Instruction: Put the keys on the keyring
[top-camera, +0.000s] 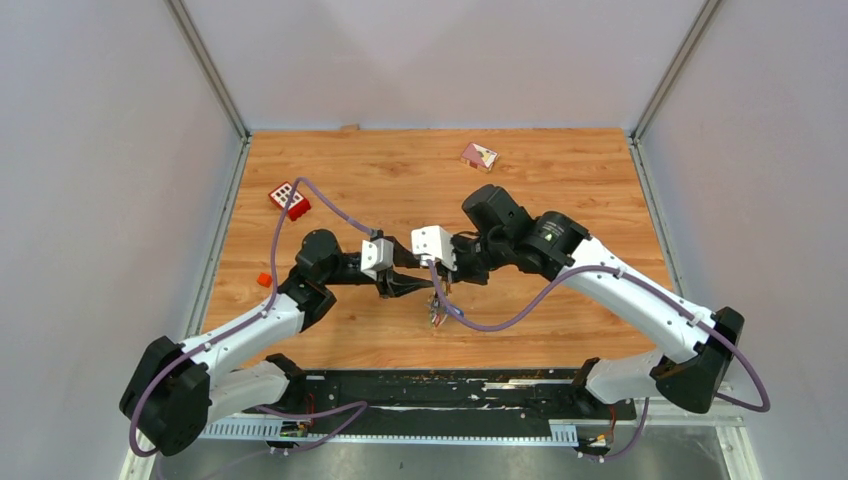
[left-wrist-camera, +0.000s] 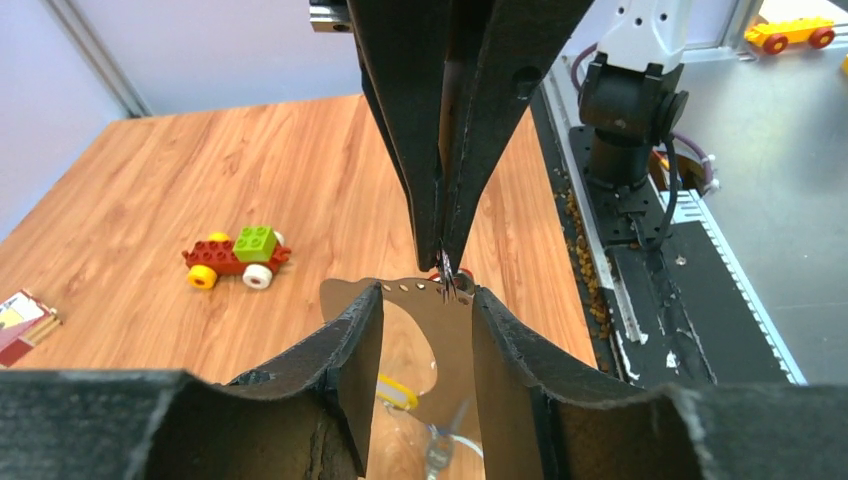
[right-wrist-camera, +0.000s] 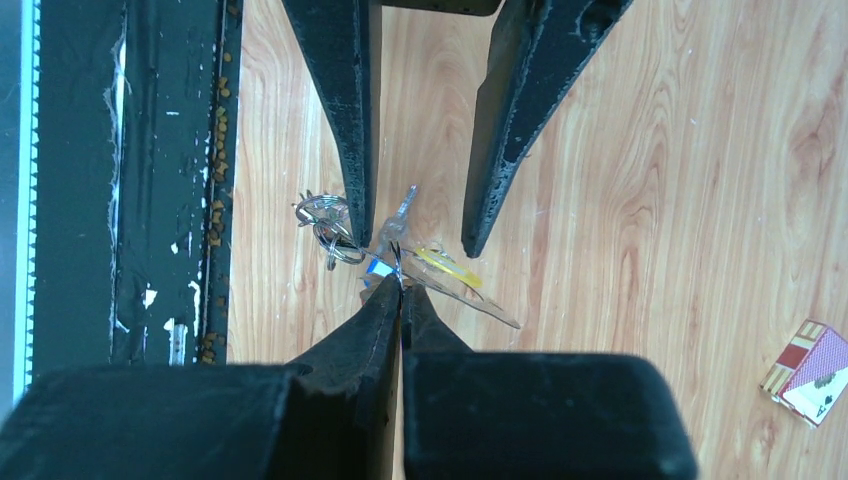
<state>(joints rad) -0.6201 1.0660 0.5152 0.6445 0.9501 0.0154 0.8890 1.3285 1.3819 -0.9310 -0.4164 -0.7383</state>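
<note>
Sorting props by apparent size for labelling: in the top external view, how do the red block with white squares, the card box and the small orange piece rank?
Largest, too alike to rank: red block and card box.
Smallest: orange piece.

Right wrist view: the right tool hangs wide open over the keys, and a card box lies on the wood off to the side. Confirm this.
Wrong on the tool. The right wrist view shows the right tool shut, its tips pinched together at the keyring over the keys; the left tool opposite is the open one. The card box does lie on the wood to the side.
</note>
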